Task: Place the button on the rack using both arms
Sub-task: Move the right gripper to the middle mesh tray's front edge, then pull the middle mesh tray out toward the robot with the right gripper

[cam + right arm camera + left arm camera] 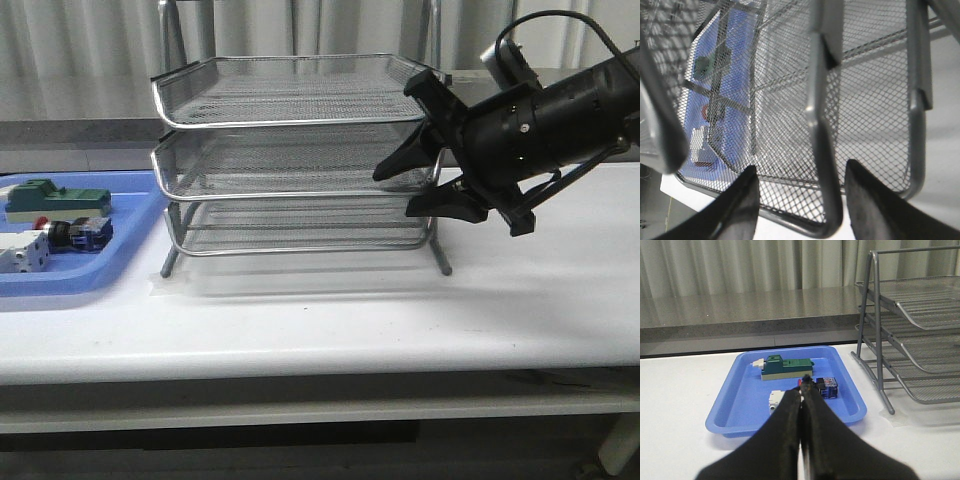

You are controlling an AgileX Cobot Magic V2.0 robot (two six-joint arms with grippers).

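The button [75,234] lies on its side in the blue tray [120,262] at the far left, red head by the white part. In the left wrist view the button [821,386] sits just past my left gripper [802,386], which is shut with nothing between its fingers and hangs above the tray's near side. The left arm does not show in the front view. The silver wire rack [290,160] stands mid-table. My right gripper [396,192] is open at the rack's right end, by the middle tier. A rim wire of the rack [821,150] runs between its fingers [742,205].
The blue tray [745,405] also holds a green block on a beige base [786,368] and a white blocky part [776,397]. The rack's frame and legs [875,350] stand just right of the tray. A grey ledge and curtain lie behind the table.
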